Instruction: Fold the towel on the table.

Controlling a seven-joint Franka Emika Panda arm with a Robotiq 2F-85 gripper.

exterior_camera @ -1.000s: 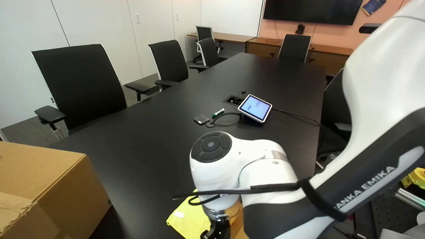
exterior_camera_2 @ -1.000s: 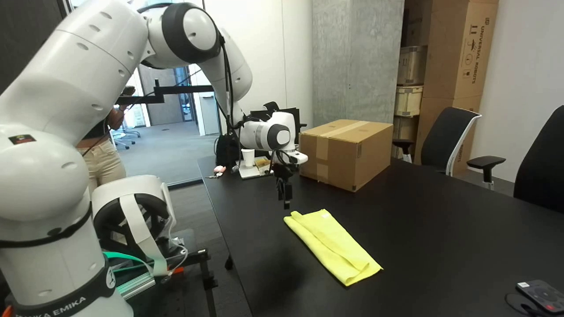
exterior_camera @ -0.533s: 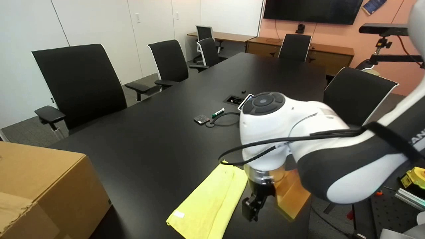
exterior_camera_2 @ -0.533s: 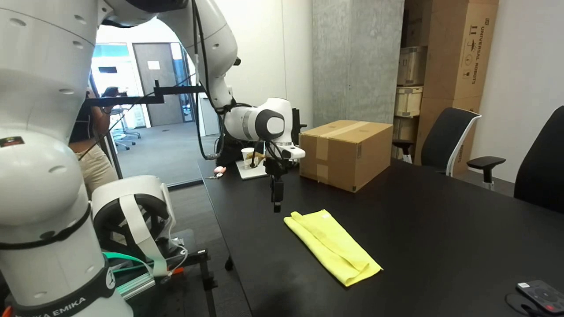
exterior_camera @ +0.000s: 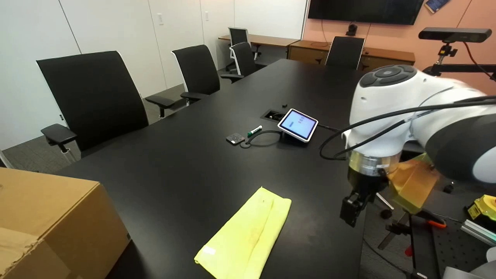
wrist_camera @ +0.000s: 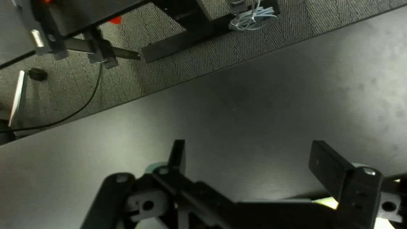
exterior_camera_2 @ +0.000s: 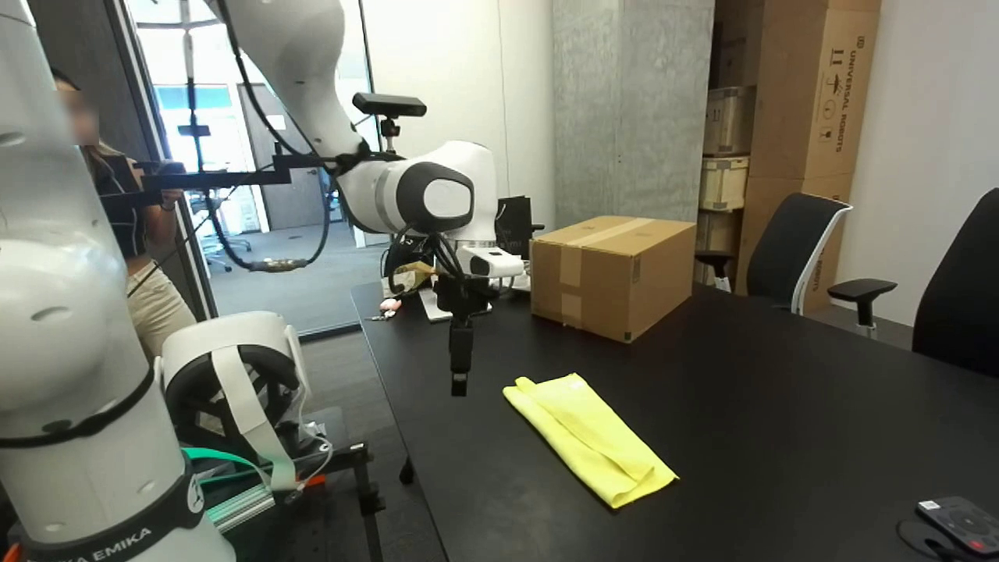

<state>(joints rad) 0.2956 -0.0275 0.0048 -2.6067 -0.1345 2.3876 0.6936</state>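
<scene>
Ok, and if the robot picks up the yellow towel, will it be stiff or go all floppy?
Probably floppy: the towel looks thin, with a loose fold running along it. It's likely light too, since it lies low, with little bulk. Pushed, it might bunch up rather than roll, because it's soft-looking and lies flat on the table.

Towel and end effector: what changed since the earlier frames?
The end effector moved away from the towel toward the edge of the table by the robot's base; no grasp or release shows, and its jaws stand open. The towel and cardboard box stayed put.
</scene>
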